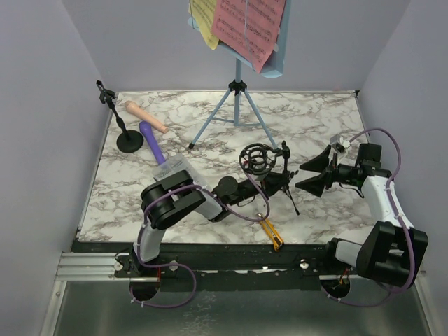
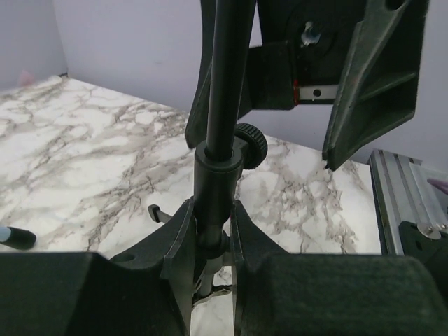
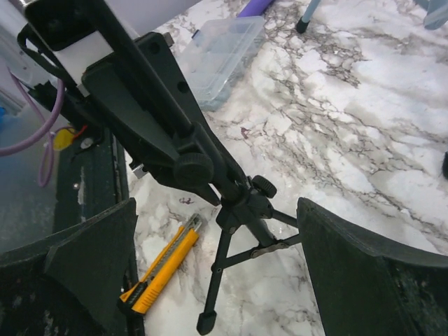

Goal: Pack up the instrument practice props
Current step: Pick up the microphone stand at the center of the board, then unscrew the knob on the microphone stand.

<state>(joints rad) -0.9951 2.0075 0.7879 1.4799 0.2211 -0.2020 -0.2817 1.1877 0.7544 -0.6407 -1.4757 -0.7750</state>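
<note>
A black mic mount (image 1: 257, 159) with a shock ring and small tripod legs stands at the table's front middle. My left gripper (image 1: 262, 183) is shut on its pole (image 2: 227, 84), both fingers pressed to the collar just above the legs (image 2: 212, 217). To the mount's right, my right gripper (image 1: 318, 171) stands wide open, its fingertips just short of the tripod (image 3: 241, 206). The second mount (image 1: 128, 140), on a round base, stands far left beside the beige microphone (image 1: 145, 115) and the purple microphone (image 1: 152, 142). The light-blue music rack (image 1: 238, 105) at the back carries pink (image 1: 248, 24) and yellow (image 1: 204, 21) pages.
A yellow-and-black utility knife (image 1: 271, 233) lies at the front edge, just near the held mount's legs (image 3: 164, 269). A clear plastic box (image 3: 224, 52) sits under my left arm. Purple walls close in on three sides, and a metal rail runs along the front.
</note>
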